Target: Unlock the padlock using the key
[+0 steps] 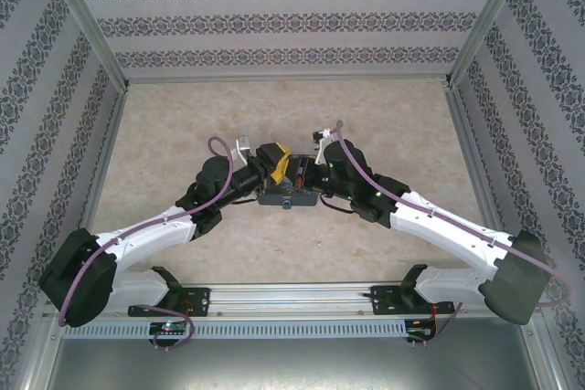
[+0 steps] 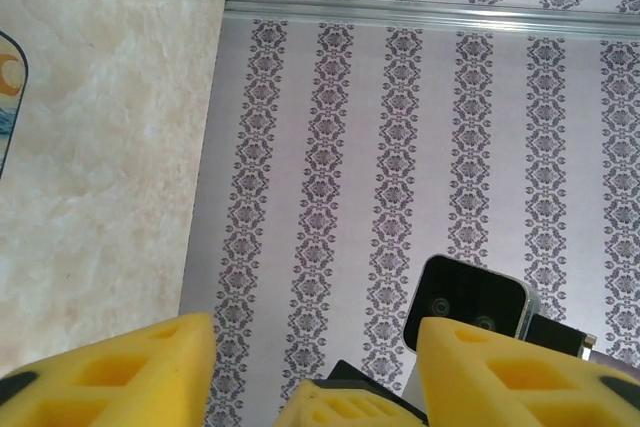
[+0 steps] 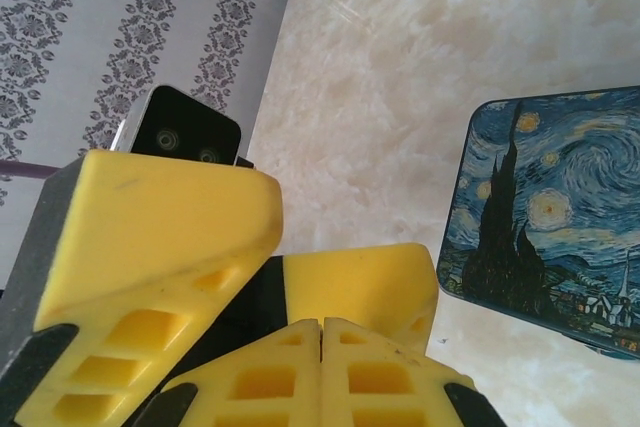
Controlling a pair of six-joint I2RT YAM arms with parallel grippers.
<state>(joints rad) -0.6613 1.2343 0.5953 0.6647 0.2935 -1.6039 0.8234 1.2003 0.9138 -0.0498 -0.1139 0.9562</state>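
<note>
Top view: case mostly under left fingers, small parts there too tiny to tell. Right wrist: case cut by rt edge. Left wrist: left fingers cut by btm edge, case just a sliver at left edge.

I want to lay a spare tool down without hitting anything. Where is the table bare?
Crowded: the middle, where the left gripper and right gripper meet by the painted case. Bare: the far strip of table between them and the back wall, and the patches along the left wall and right wall.
</note>
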